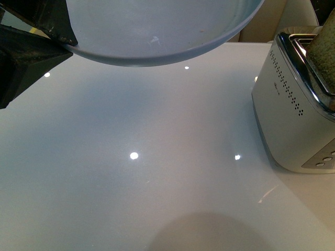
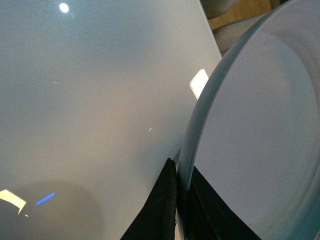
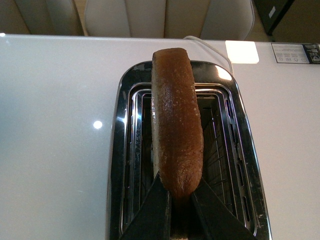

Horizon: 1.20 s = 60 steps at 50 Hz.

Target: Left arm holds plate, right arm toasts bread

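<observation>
Pale blue-grey plate (image 1: 157,31) fills the upper part of the front view, close to the camera and raised clear of the bench (image 1: 131,183), with its curved rim hanging over the glossy white surface. At the far left, the left gripper (image 1: 64,42), black and scuffed, reaches in from the side and meets the plate at its rim. In the left wrist view its two dark jaws are clamped on that rim, one on each face of the plate, which stands steeply on edge in front of that camera.

To the right of the plate and apart from it, a white toaster (image 1: 293,115) with a chrome top stands on the bench. Rows of small holes run along its side, and round buttons (image 1: 324,159) sit low on its near end.

The bread (image 3: 175,125), a brown slice with a darker rounded crust, stands upright on its edge in line with the toaster's open top. The right gripper (image 3: 180,207) comes at it from above the near end of the toaster, and its black jaws are closed on the end of the slice nearest the wrist, one on each flat face. Wire guides show inside the opening on both sides of the bread. How deep the slice sits in the slot cannot be told. Ceiling lights reflect as small bright spots on the bench.
</observation>
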Tool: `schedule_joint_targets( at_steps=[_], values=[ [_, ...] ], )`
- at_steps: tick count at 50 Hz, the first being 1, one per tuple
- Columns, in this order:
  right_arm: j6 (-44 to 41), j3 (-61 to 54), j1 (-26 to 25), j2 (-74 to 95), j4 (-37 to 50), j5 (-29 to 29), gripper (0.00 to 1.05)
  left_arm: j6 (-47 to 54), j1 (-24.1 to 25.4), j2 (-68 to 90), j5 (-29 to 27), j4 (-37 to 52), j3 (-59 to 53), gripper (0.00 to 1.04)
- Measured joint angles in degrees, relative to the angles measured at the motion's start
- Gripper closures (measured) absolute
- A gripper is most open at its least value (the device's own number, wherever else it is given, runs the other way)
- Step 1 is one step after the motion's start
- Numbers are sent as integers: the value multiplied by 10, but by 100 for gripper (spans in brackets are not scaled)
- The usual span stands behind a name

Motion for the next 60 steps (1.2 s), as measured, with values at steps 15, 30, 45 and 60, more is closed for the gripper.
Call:
schedule_joint_targets(
  at_steps=[15, 30, 45, 60],
  values=[
    [0, -13, 5, 30, 14, 2, 102, 0, 0, 0, 0, 0, 0, 102],
    [-1, -28, 9, 56, 34, 1, 102, 0, 0, 0, 0, 0, 0, 102],
    [-3, -47, 10, 66, 48, 4, 74, 0, 0, 0, 0, 0, 0, 102],
    [-3, -56, 10, 69, 52, 4, 32, 0, 0, 0, 0, 0, 0, 102]
  ],
)
